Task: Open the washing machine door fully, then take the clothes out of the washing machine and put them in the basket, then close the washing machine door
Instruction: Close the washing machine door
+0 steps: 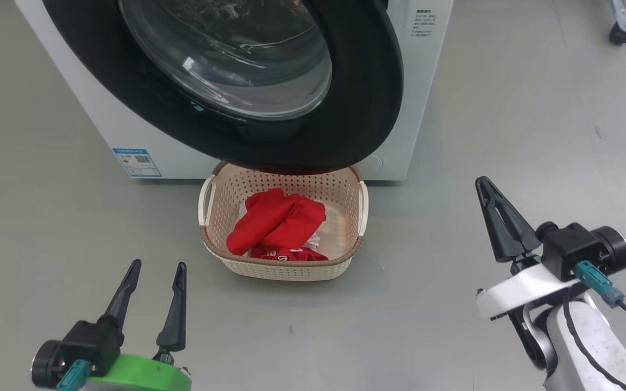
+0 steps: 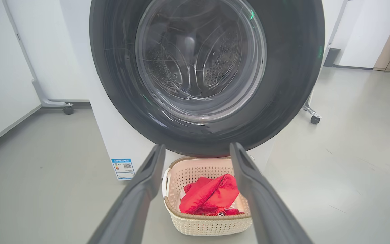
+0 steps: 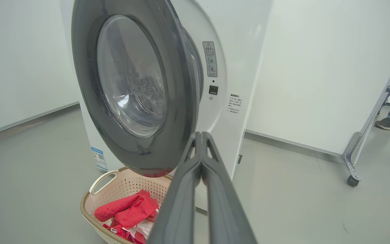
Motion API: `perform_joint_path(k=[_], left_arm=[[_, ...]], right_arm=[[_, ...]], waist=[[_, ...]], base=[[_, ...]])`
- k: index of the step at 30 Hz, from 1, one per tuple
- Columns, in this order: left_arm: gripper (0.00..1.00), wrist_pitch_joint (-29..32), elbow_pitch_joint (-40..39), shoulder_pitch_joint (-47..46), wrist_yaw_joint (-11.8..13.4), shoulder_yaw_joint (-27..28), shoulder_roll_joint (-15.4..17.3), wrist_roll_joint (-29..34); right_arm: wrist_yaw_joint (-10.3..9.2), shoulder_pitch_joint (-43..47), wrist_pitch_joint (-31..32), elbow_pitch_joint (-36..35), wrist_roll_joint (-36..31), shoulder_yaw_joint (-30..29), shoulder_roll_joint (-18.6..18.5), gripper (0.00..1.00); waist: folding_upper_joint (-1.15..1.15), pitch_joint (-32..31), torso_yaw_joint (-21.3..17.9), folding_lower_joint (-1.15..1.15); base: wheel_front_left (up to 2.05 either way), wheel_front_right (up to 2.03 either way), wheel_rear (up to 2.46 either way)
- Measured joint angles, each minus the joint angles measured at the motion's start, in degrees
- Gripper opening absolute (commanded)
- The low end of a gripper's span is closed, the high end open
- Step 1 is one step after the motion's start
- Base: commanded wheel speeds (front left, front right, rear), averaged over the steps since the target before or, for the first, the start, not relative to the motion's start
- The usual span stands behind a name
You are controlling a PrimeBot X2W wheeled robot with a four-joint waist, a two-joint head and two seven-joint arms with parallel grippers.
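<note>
Red clothes contained in basket, ahead of left end effector, spread open; right end effector closed, empty, well aside

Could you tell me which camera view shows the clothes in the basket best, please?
Head view: it looks down into the basket on the clothes. Both wrist views see them side-on, partly hidden by the rim.

The scene holds one washer with one door and one blue sticker; one basket with two handles; one heap of red clothes, garments uncountable; a left gripper and a right gripper, two fingers each; one castor and a second castor.
</note>
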Motion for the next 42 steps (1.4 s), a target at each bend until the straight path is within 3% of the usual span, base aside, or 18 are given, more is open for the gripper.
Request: perform_joint_path(k=[7,16,27,42], left_arm=[[1.00,-0.48,-0.30,-2.24,-0.56,-0.77,-0.90,0.87],[1.00,-0.52,-0.66,-5.08,-1.56,-1.82,-1.66,1.00],[1.00,-1.01,-0.89,-8.23,-2.01,-2.08,-3.07,1.45],[1.00,-1.16,-1.74,-11.85,-2.58,-1.87,-4.39,1.46]], right_arm=[[1.91,-7.39,2.72,2.31,-0.58,2.75,-0.10,0.00],[2.92,-19.40,5.93,5.59,-0.75,4.43,-0.16,0.00],[3.14,-30.37,8.11,10.47,-0.43,4.79,-1.57,0.00],[3.49,-38.73,8.10,15.88,0.30,4.72,-3.02,0.00]], waist=[[0.00,2.40,3.30,0.00],[0.00,6.53,7.07,0.00],[0.00,11.85,10.44,0.00],[0.00,16.94,12.71,0.00]], base=[[0.00,0.00,0.00],[0.00,0.00,0.00],[0.00,0.00,0.00],[0.00,0.00,0.00]])
